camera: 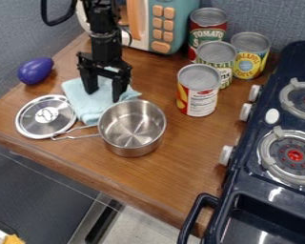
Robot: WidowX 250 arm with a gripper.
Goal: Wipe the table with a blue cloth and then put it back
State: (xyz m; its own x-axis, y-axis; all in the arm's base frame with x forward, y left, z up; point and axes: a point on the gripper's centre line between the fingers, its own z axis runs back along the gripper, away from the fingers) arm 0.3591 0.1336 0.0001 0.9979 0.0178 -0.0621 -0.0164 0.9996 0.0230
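Observation:
The black gripper [103,96] hangs over the light blue cloth [91,110] at the upper left of the wooden table [187,159]. Its two fingers stand apart and point down, with part of the cloth between and beneath them. Whether the fingertips touch the cloth, I cannot tell. The cloth lies somewhat crumpled, between the metal lid and the steel pot, with its lower end close to both.
The steel pot [132,127] and its lid [45,116] are in front of the cloth. A purple eggplant-like toy [35,71] lies at left. Several cans, including a front one [198,90], stand near the toy microwave [156,24]. A dark stove [269,157] borders the right.

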